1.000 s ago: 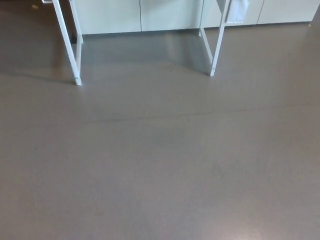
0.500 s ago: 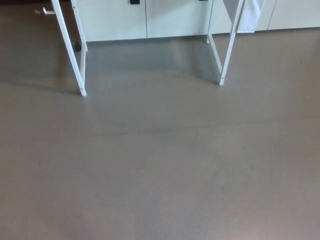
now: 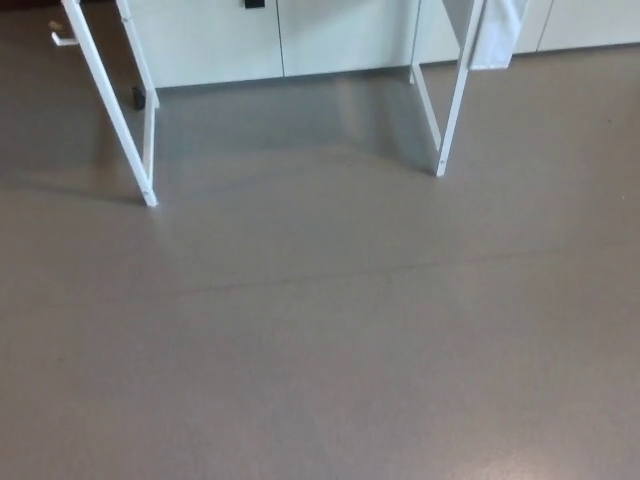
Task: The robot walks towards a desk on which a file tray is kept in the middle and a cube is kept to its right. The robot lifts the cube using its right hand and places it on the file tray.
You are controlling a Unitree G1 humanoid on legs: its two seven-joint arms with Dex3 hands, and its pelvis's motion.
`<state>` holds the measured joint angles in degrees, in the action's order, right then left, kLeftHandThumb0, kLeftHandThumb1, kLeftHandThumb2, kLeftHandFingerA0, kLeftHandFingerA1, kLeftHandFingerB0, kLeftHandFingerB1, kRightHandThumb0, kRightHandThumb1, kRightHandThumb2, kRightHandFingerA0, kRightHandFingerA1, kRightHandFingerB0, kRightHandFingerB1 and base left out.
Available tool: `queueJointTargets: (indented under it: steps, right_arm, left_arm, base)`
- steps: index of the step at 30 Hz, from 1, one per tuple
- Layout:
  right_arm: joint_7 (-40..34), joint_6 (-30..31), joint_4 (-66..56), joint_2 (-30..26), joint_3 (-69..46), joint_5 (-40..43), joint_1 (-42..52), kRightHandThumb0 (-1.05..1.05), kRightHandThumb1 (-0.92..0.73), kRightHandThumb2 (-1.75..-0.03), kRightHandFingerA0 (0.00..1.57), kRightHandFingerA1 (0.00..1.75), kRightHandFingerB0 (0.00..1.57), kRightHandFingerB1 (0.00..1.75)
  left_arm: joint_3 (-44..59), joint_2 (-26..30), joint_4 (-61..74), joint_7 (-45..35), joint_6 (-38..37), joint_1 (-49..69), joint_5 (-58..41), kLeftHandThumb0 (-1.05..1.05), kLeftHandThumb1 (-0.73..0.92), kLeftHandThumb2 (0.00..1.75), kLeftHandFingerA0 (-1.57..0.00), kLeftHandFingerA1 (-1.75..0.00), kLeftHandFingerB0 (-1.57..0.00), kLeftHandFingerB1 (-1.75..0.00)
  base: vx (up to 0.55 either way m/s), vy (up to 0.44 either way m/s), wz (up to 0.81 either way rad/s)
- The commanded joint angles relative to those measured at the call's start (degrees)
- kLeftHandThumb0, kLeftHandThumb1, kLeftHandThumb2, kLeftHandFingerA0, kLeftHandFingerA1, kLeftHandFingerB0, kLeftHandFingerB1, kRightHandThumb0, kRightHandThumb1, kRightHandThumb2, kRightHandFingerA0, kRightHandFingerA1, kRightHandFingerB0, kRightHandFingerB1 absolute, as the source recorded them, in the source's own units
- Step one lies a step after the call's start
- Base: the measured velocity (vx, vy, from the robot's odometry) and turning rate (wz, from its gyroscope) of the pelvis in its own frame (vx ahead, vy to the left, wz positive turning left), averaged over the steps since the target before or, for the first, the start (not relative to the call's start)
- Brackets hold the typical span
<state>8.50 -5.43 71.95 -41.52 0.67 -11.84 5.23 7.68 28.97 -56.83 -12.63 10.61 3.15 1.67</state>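
Looking down, grey floor (image 3: 320, 330), the desk's white legs (image 3: 110, 100) and pale cabinets show. No cube, no tray, no robot hands, so I cannot tell their grip. The cube probably sits up ahead.

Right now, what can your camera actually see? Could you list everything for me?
floor: one, grey-brown, fills most of the view
left leg frame: one, white, upper left, standing on the floor
right leg frame: one, white, upper right, standing on the floor
cabinets: a pale row along the top edge, behind the frames
black mark: one, on a cabinet front at the very top
dark bit: one, by the left leg frame, too small to tell
pale hanging thing: one, whitish, beside the right leg frame
white bit: one, top left corner
file tray, cube: none in view
robot hand: neither in view
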Motion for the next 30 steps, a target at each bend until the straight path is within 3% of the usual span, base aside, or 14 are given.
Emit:
queueJointTargets:
  steps: [1,2,4,5,6,9,13,15,16,18,24,25,26,30]
  right_arm:
    - [-2.8,-1.6,-0.5,-0.1,0.9,-1.2,0.9,-0.87,-0.62,-1.01,0.11,0.55,0.03,0.25]
    - [-2.4,-1.7,-0.7,-0.1,0.6,-0.7,1.0,-0.87,-0.79,-0.64,0.08,0.45,0.00,0.26]
    - [-1.7,-1.0,-1.3,-0.2,1.0,-0.9,1.0,-0.88,-0.61,-1.03,0.09,0.59,0.00,0.24]
    - [-1.6,-1.0,-1.5,-0.3,1.0,-0.7,1.0,-0.90,-0.81,-0.62,0.13,0.63,0.00,0.26]
    - [-1.7,-0.9,-1.7,-0.5,1.4,-1.2,1.1,-0.90,-0.81,-0.62,0.13,0.63,0.00,0.26]
    - [-0.1,-0.3,-1.7,-0.2,-0.1,0.8,1.0,-0.86,-0.59,-1.01,0.08,0.50,0.00,0.28]
    - [0.2,-1.5,-0.4,0.3,-1.6,1.8,0.8,-0.89,-0.60,-1.02,0.09,0.38,0.00,0.26]
    - [-0.8,-1.9,-0.8,0.3,-0.6,0.3,1.3,-0.88,-0.79,-0.64,0.05,0.45,0.00,0.27]
    - [0.0,-2.0,-0.4,0.5,-1.2,1.0,1.4,-0.86,-0.61,-1.01,0.08,0.49,0.00,0.23]
    - [2.1,-2.2,0.1,-0.1,-0.2,0.2,1.3,-0.93,-0.66,-1.04,0.09,0.45,0.00,0.15]
    - [2.0,-2.2,-0.2,-0.4,-0.3,-0.7,1.5,-0.89,-0.82,-0.65,0.08,0.37,0.00,0.15]
    - [1.0,-2.6,-0.6,-0.6,0.7,-1.6,1.9,-0.92,-0.67,-1.07,0.09,0.41,0.00,0.17]
    - [0.1,-2.9,-0.8,-0.4,0.2,-0.7,2.2,-0.89,-0.82,-0.65,0.08,0.42,0.00,0.21]
    - [-1.0,-1.2,-0.2,0.1,0.9,-1.0,1.3,-0.89,-0.83,-0.66,0.11,0.48,0.00,0.26]
  left_arm:
    - [-0.1,1.1,-2.1,0.9,2.5,-1.0,0.4,-0.97,0.53,1.13,-0.18,-0.73,-0.13,-0.66]
    - [0.6,1.0,-3.5,0.7,2.1,-1.6,-0.3,-0.97,0.54,1.14,-0.21,-0.75,-0.13,-0.66]
    - [0.3,1.3,-3.0,0.5,1.9,-1.6,0.0,-0.60,0.52,1.21,-0.18,-0.71,-0.02,-0.60]
    - [0.0,1.3,-2.3,0.8,2.1,-1.3,0.4,-0.60,0.53,1.22,-0.16,-0.70,0.00,-0.59]
    - [0.0,1.3,-2.2,0.9,2.1,-1.2,0.4,-0.60,0.53,1.22,-0.16,-0.70,0.00,-0.59]
    - [-0.3,1.4,-2.3,0.8,1.8,-1.2,0.5,-0.59,0.52,1.21,-0.12,-0.68,0.00,-0.59]
    - [-0.8,1.6,-2.5,0.0,1.2,-1.3,0.7,-0.91,0.72,0.91,-0.23,-0.85,-0.12,-0.70]
    - [-1.0,1.9,-2.0,0.1,1.7,-1.2,0.8,-0.99,0.57,1.17,-0.24,-0.77,-0.14,-0.67]
    - [-0.5,1.7,-1.4,0.2,2.9,-1.1,0.2,-0.99,0.56,1.16,-0.23,-0.77,-0.14,-0.67]
    - [-0.6,1.8,-1.1,-0.3,2.1,-0.7,0.2,-0.94,0.56,1.16,-0.24,-0.77,-0.12,-0.65]
    - [-1.1,2.0,-1.2,-0.2,2.1,-0.7,0.7,-1.01,0.59,1.19,-0.23,-0.77,-0.15,-0.67]
    - [-1.0,2.0,-1.6,-0.2,2.0,-0.9,0.6,-0.99,0.58,1.18,-0.25,-0.77,-0.15,-0.67]
    - [-1.0,1.9,-1.7,0.0,1.9,-0.9,0.6,-0.99,0.58,1.18,-0.25,-0.78,-0.13,-0.67]
    - [-1.2,1.9,-2.5,0.6,2.4,-1.5,0.8,-0.99,0.57,1.17,-0.35,-0.83,-0.15,-0.67]
  base:
    - [0.32,0.227,-0.23]
    - [0.31,0.217,0.01]
    - [0.17,0.149,0.03]
    - [0.13,0.097,0.06]
    - [0.13,0.065,0.10]
    - [0.11,0.014,0.05]
    - [0.07,-0.084,0.07]
    - [0.11,-0.151,0.04]
    - [0.13,-0.133,0.14]
    - [0.11,-0.119,-0.10]
    - [0.10,-0.003,-0.07]
    - [0.07,0.120,-0.09]
    - [0.08,0.156,-0.07]
    - [0.12,0.217,-0.07]
